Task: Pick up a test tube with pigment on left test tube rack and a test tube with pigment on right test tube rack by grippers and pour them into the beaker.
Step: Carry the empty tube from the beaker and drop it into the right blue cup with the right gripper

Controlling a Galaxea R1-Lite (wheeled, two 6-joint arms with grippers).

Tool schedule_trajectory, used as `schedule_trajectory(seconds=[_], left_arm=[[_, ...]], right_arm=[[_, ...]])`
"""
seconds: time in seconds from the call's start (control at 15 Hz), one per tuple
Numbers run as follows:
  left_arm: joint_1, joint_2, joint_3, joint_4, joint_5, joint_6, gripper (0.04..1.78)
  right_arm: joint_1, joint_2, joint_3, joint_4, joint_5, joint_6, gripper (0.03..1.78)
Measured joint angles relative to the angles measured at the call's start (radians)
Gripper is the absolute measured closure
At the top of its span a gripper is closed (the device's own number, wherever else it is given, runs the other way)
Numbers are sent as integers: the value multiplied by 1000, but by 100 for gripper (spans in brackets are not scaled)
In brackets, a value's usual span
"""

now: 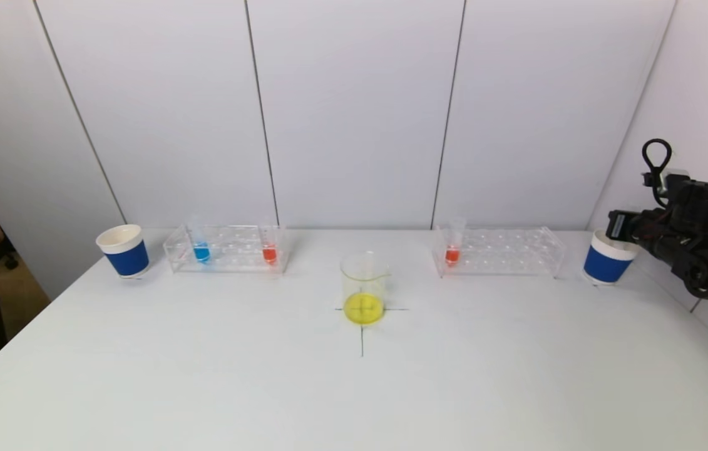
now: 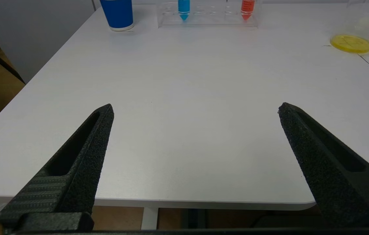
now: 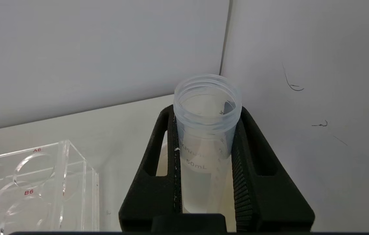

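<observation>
The right gripper (image 3: 205, 137) holds a clear tube (image 3: 205, 130) that looks empty.
It is up by the blue cup (image 1: 607, 260) at the right end of the right rack (image 1: 504, 250). The left gripper (image 2: 195, 109) is wide open over the table's (image 2: 187, 98) near edge. The beaker (image 1: 364, 288) with yellow in it stands in the middle between the racks. The left rack (image 1: 228, 249) holds a blue tube (image 1: 201, 247) and a red tube (image 1: 269, 247).

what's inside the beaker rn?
The beaker holds a shallow layer of yellow liquid at the bottom and is otherwise empty. No tube is in it. The black cross mark on the table runs beneath it, partly covered by the liquid.
</observation>
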Motion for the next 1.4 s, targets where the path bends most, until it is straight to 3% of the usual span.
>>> schedule_trajectory(seconds=[0.87, 1.07, 1.4], left_arm=[[0, 0, 0, 0, 0, 0, 6], [0, 0, 0, 0, 0, 0, 6], [0, 0, 0, 0, 0, 0, 6]], right_arm=[[-1, -2, 3, 1, 0, -1, 126], [-1, -7, 6, -1, 0, -2, 100], [-1, -9, 8, -1, 4, -2, 27]])
